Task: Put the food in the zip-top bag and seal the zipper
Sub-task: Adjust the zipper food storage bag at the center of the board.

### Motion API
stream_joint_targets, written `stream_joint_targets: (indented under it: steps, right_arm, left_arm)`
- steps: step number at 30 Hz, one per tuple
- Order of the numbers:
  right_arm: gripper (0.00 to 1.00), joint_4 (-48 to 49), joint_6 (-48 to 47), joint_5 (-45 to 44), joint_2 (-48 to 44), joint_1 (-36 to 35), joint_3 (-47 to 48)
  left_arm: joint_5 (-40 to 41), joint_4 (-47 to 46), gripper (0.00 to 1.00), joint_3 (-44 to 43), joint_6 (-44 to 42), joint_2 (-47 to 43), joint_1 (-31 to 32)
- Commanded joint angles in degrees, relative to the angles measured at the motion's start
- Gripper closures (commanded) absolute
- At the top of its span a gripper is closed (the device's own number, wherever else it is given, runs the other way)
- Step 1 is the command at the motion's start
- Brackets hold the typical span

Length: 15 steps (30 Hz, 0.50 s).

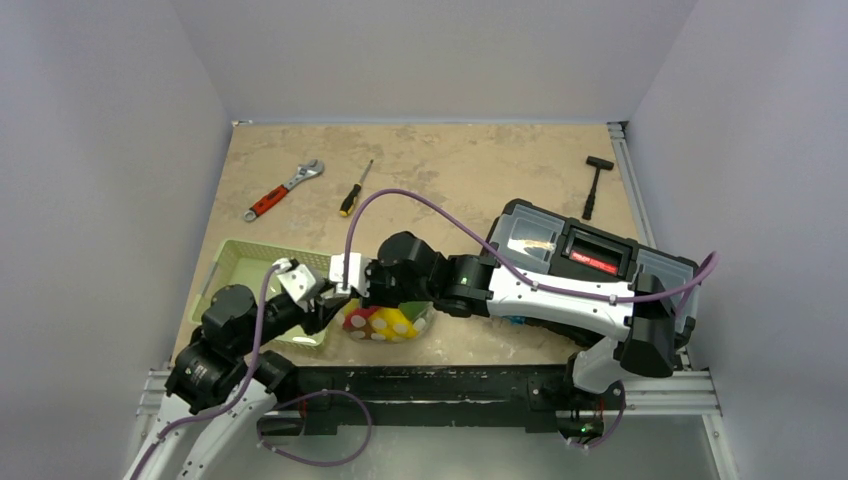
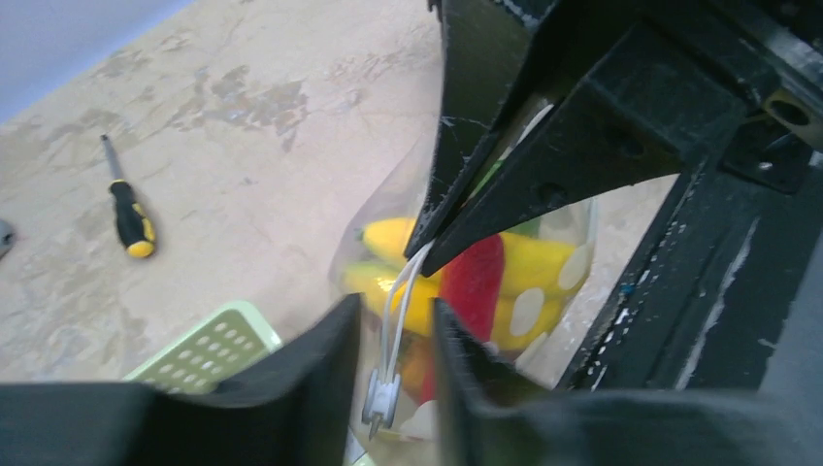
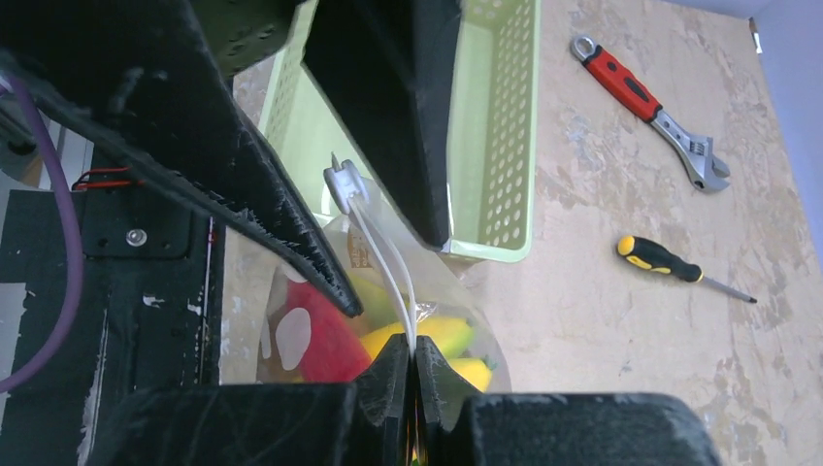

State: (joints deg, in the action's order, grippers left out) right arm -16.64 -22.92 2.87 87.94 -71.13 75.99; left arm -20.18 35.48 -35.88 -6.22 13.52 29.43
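The zip-top bag (image 1: pixel 385 322) stands near the table's front edge, between the two grippers. It holds the food: a red piece (image 2: pixel 476 282) and yellow pieces (image 2: pixel 534 267). In the right wrist view the red piece (image 3: pixel 325 335) and a yellow piece (image 3: pixel 437 335) show through the dotted plastic. My right gripper (image 3: pixel 411 354) is shut on the zipper (image 3: pixel 383 257) along the bag's mouth. A small white slider (image 2: pixel 383 393) sits on that strip. My left gripper (image 2: pixel 396 330) is open, with a finger on each side of the slider and not touching it.
The pale green mesh basket (image 1: pixel 262 290) lies left of the bag. A black toolbox (image 1: pixel 590 260) sits on the right under my right arm. A red wrench (image 1: pixel 283 190), a screwdriver (image 1: pixel 355 190) and a hammer (image 1: pixel 595 185) lie at the back.
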Motion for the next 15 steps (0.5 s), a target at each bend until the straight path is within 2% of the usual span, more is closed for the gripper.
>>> stream_joint_targets:
  steps: [1,4,6,8,11,13,15]
  right_arm:
    - [1.00,-0.17,3.36,-1.47,-0.63,-0.10,0.19]
    - [1.00,-0.73,4.94,-0.88,-1.46,-0.06,-0.47]
    - [1.00,-0.01,5.55,-2.48,-2.21,-0.06,-1.46]
    - [1.00,0.75,5.74,-3.26,-2.87,-0.06,-2.28]
    - [1.00,3.15,6.38,-4.99,-4.58,-0.06,-3.81]
    - [1.00,4.58,6.55,-5.41,-5.99,-0.06,-4.85]
    - [1.00,6.06,6.58,-4.99,-7.68,-0.06,-5.80]
  left_arm:
    - [9.46,0.20,0.49,-5.87,13.63,1.45,0.17]
    - [18.14,9.70,0.34,-12.63,28.22,4.26,0.19]
    - [23.57,17.91,0.32,-17.86,37.25,7.06,0.18]
    - [26.68,25.12,0.32,-21.94,45.10,9.55,0.14]
    - [26.87,30.24,0.34,-24.23,51.93,10.87,0.11]
    - [27.23,31.55,0.37,-23.92,58.42,10.20,0.16]
    - [24.79,28.36,0.41,-22.68,59.39,8.63,0.14]
